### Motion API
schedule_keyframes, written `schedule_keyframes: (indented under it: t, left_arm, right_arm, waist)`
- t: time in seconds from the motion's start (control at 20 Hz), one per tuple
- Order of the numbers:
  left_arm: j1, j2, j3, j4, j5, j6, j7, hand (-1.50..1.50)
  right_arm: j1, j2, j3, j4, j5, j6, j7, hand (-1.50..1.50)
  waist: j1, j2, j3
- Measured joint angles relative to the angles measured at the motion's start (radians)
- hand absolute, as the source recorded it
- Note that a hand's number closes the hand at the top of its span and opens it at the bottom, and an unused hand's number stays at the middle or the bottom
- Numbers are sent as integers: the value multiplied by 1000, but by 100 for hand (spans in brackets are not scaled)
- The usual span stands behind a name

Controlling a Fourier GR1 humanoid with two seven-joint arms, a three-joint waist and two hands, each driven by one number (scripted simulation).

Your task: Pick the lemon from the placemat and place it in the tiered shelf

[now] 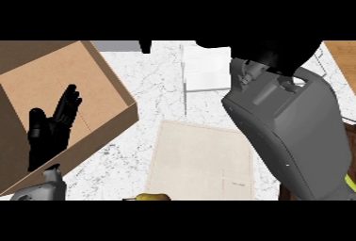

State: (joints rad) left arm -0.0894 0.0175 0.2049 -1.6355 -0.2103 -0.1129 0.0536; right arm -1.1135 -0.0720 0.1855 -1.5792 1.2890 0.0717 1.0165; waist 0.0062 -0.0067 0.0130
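1 spread left hand (52, 124) rests at the view's left, while the right hand (271, 54), its grip hidden, should settle squarely over the white shelf (208, 70) before releasing.

The cardboard box (90, 141) fills 9 to 11 o'clock, its wall cutting diagonally toward 7 o'clock, with the left robot hand (46, 134) open over it. The right forearm (292, 132) blocks 1 to 5 o'clock, overhanging the placemat (198, 157) on its right edge. Bare worktop (149, 84) runs free between them toward 12 o'clock, and the placemat's middle lies open.
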Motion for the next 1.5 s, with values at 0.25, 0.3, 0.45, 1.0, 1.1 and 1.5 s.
schedule_keyframes:
  t: [0.25, 0.3, 0.45, 1.0, 1.1, 1.5]
  left_arm:
    - [-6, -5, 3, 0, -1, -10, 7, 0]
    - [-5, -3, -1, 0, 0, -4, 7, 0]
    - [-6, 2, -10, 2, 0, 6, 2, 0]
    - [-10, -3, -6, 3, 1, -3, 5, 0]
    - [-7, 2, -14, 3, 4, 5, 7, 0]
    - [4, -2, 3, -5, 3, -7, 4, 0]
  right_arm:
    - [10, -37, 6, 87, 25, -63, -84, 150]
    - [28, -37, 7, 97, 27, -93, -99, 150]
    - [42, -37, -16, 157, 37, -171, -118, 150]
    - [62, -22, -171, 242, -135, -475, -279, 150]
    - [74, -22, -180, 267, -150, -510, -310, 150]
    - [85, -94, -230, 364, -53, -487, -229, -150]
  waist:
    - [6, 3, 0]
    - [6, 3, 0]
    - [8, 4, 1]
    - [11, 5, 1]
    - [11, 4, 1]
    - [-5, 0, 0]
